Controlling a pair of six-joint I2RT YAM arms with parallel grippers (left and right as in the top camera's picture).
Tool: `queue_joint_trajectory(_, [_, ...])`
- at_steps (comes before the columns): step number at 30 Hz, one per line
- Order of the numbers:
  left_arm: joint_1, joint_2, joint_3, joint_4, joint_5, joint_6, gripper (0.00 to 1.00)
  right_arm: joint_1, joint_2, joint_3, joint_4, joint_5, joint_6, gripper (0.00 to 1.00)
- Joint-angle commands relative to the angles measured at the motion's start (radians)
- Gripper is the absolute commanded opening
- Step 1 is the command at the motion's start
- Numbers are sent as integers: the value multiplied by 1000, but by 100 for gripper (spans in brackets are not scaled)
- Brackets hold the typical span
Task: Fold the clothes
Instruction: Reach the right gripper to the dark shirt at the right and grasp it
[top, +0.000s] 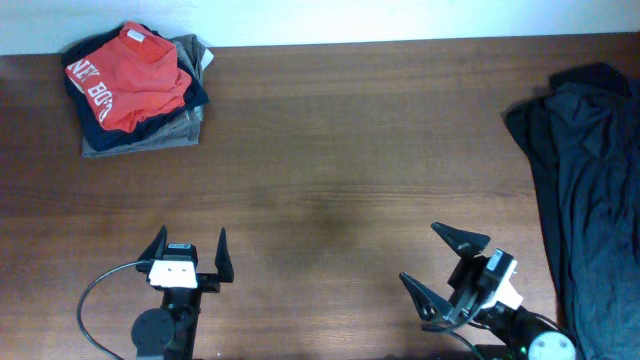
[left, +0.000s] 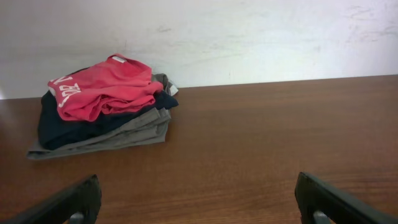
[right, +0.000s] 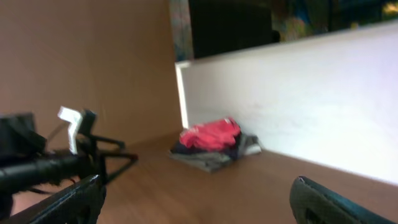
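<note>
Both the left gripper (top: 191, 240) and the right gripper (top: 420, 253) are empty between garments, jaws wide apart, probably needing next to pinch the rumpled dark garment (top: 590, 180) at right.

The middle of the wooden table (top: 340, 150) lies bare from the near edge to the white wall (left: 249, 37) — open passage there. Two obstacles: a folded stack of clothes (top: 135, 90), red on top, in the far left corner, and a heap of dark garments (top: 590, 190) along the right edge — near the right gripper (top: 420, 253).
</note>
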Motion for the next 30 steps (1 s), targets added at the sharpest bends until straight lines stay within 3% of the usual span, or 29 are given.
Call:
queue_joint_trajectory(1, [3, -7, -5, -4, -7, 16, 99, -10, 6, 113, -9, 36, 65, 99])
queue_joint_trajectory(5, [3, -7, -5, -4, -7, 16, 99, -10, 91, 260, -85, 57, -33, 99])
queue_joint_trajectory(9, [3, -7, -5, -4, -7, 16, 99, -10, 273, 469, -348, 203, -245, 99])
queue_joint_trajectory(12, [3, -7, -5, -4, -7, 16, 99, -10, 450, 647, -571, 460, -361, 99])
queue_joint_trajectory(15, [3, -7, -5, -4, -7, 16, 99, -10, 658, 847, -748, 752, -386, 99])
queue_joint_trajectory(16, [3, -7, -5, -4, -7, 16, 99, -14, 802, 989, -841, 834, -411, 99])
queue_joint_trajectory(25, [3, -7, -5, -4, -7, 16, 99, -253, 1454, 1629, -1273, 824, -440, 99])
queue_joint_trajectory(30, [3, -7, -5, -4, -7, 16, 99, -367, 1664, 1783, -1300, 814, -440, 99])
